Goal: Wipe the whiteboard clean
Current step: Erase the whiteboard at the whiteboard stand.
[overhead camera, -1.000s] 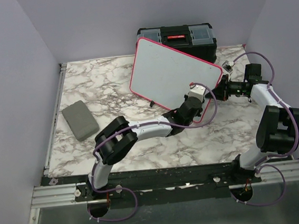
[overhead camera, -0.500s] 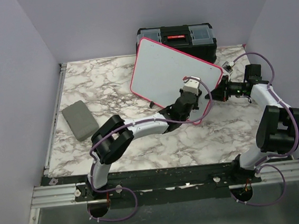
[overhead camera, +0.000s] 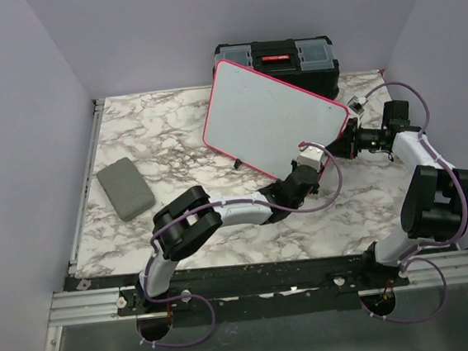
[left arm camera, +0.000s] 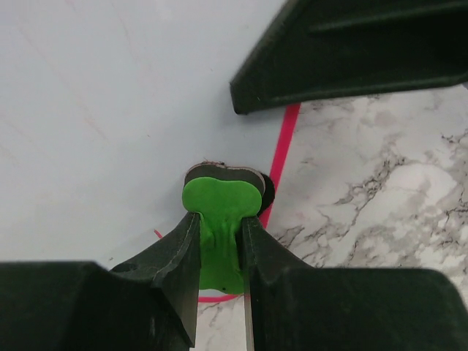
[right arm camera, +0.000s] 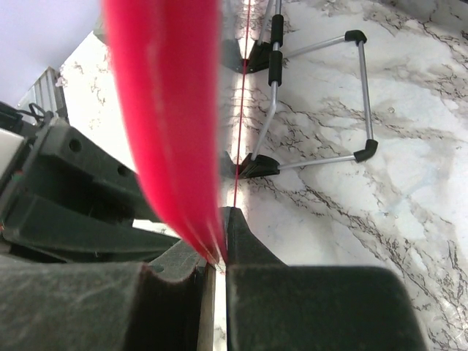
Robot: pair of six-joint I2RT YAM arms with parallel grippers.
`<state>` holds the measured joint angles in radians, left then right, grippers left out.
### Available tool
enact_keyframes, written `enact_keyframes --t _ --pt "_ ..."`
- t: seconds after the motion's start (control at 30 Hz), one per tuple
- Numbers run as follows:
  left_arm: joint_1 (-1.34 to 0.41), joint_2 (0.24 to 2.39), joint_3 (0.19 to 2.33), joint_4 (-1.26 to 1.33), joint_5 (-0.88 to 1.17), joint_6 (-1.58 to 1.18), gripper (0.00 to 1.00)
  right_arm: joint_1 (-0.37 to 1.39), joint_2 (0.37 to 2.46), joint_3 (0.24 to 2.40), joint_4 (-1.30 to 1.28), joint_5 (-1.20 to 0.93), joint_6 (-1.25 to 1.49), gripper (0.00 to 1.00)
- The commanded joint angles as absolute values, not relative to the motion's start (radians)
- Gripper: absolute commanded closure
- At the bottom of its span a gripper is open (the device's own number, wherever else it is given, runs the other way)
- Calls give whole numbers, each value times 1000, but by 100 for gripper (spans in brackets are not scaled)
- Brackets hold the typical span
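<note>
The whiteboard (overhead camera: 269, 114), white with a pink-red rim, stands tilted near the back of the marble table, and its face (left arm camera: 110, 110) looks wiped clean. My left gripper (overhead camera: 320, 165) is shut on a small green eraser (left arm camera: 219, 208), whose dark pad lies against the board's lower right corner beside the rim (left arm camera: 287, 131). My right gripper (overhead camera: 339, 146) is shut on the board's right rim (right arm camera: 168, 110), which runs down between its fingers (right arm camera: 241, 241). The left arm hides that lower corner in the top view.
A black toolbox (overhead camera: 277, 59) stands right behind the board. A grey flat pad (overhead camera: 125, 188) lies at the table's left. The board's wire stand with black feet (right arm camera: 322, 102) rests on the marble behind it. Purple walls close in three sides.
My left gripper carried the eraser up onto the board's face, then came back down to the lower right corner. The board and the right arm stayed put.
</note>
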<state>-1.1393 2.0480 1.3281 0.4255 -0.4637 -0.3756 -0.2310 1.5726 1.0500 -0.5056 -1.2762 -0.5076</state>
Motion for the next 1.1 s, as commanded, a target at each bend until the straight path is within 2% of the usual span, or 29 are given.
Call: enact_keyframes --t 0.0,0.17,0.67,0.9,1.07 --pt "-1160 2106 1285 395 -448 -376 100 -215 1548 1062 -546 -1391 -502 99" --pt "-1156 2080 1278 408 -473 -337 100 -215 1549 1061 -546 -1393 -502 99" --pt "-1068 2016 1465 377 -449 -210 100 -216 1551 1060 -545 -1390 -502 99" --pt "-1063 2017 1435 379 -443 -235 100 -215 1555 1060 -545 -1388 -503 99" --pt "-1067 2031 1333 393 -434 -308 100 -216 1557 1060 -545 -1388 -503 99"
